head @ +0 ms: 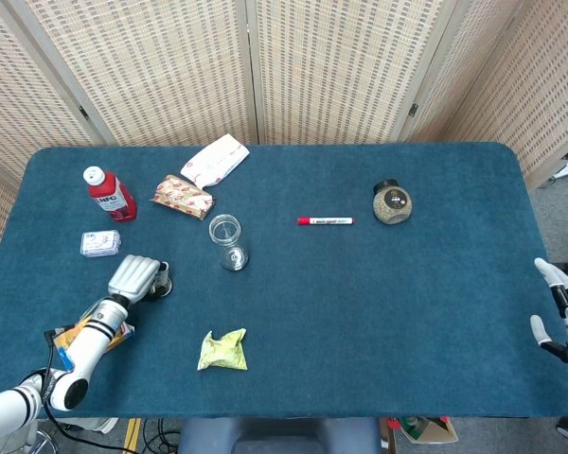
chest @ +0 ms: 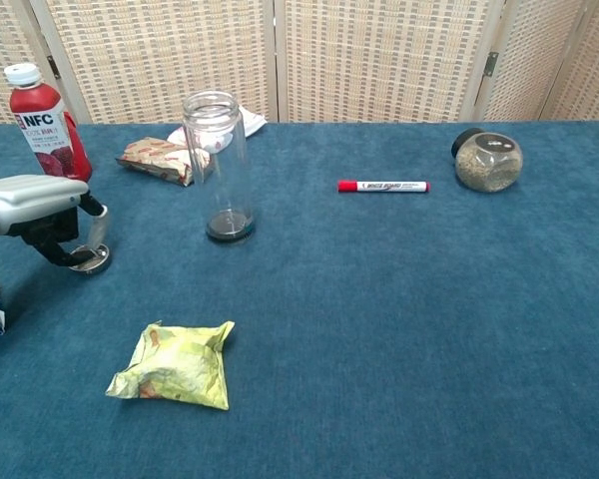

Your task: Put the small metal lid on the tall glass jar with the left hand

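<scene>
On the blue table (chest: 399,329), near its left edge, the left hand (chest: 35,205) is lowered over the small metal lid (chest: 88,260), which lies flat on the cloth; its fingers (chest: 95,228) curl down around the lid, though a firm grasp cannot be told. Just right of it, apart, stands the tall glass jar (chest: 218,165), upright and uncovered. Behind are a red juice bottle (chest: 40,120) and a snack packet (chest: 160,160); in front lies a crumpled yellow-green wrapper (chest: 175,364). At the far right edge the right hand (head: 560,317) rests with fingers spread, holding nothing.
</scene>
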You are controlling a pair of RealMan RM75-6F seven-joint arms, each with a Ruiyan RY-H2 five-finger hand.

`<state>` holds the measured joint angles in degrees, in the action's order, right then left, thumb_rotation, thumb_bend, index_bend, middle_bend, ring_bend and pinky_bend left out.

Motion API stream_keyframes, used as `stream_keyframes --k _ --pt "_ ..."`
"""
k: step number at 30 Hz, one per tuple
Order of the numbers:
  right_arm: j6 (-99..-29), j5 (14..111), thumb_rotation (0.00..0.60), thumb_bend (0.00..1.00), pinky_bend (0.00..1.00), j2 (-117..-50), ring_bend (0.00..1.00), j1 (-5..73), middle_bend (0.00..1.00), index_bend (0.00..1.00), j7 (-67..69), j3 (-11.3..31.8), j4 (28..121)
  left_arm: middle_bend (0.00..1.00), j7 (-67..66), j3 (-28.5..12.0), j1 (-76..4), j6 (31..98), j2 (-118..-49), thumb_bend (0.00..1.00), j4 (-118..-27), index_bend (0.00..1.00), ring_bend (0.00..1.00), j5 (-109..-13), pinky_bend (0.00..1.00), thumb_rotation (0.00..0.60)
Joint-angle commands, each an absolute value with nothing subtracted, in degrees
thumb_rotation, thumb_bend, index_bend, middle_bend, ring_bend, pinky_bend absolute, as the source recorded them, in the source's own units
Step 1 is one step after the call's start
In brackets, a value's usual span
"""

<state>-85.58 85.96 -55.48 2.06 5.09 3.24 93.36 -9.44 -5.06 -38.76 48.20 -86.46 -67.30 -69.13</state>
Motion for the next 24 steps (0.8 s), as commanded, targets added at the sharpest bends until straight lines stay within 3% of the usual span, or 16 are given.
stream_keyframes --k 1,16,24 --pt "-85.53 85.95 0.6 0.42 0.13 -55.5 0.03 2.1 0.15 0.05 5.03 3.25 93.35 1.0 -9.49 -5.1 -38.76 48.04 -86.45 0.4 -67.15 0.59 0.97 -69.02 1.0 0.6" --pt "-86.17 86.24 0.6 0.42 0.13 -55.36 0.03 1.78 0.15 0.05 4.81 3.2 93.81 1.0 -7.91 -5.65 -38.22 49.82 -86.09 0.45 -67.22 0.62 0.99 -70.43 1.0 0.6" --pt "-86.35 86.51 0.6 0.42 0.13 -55.29 0.03 1.71 0.15 0.05 4.83 3.15 93.96 1.0 -8.92 -6.79 -37.78 51.73 -81.56 0.45 -72.86 0.62 0.99 -70.35 1.0 0.6"
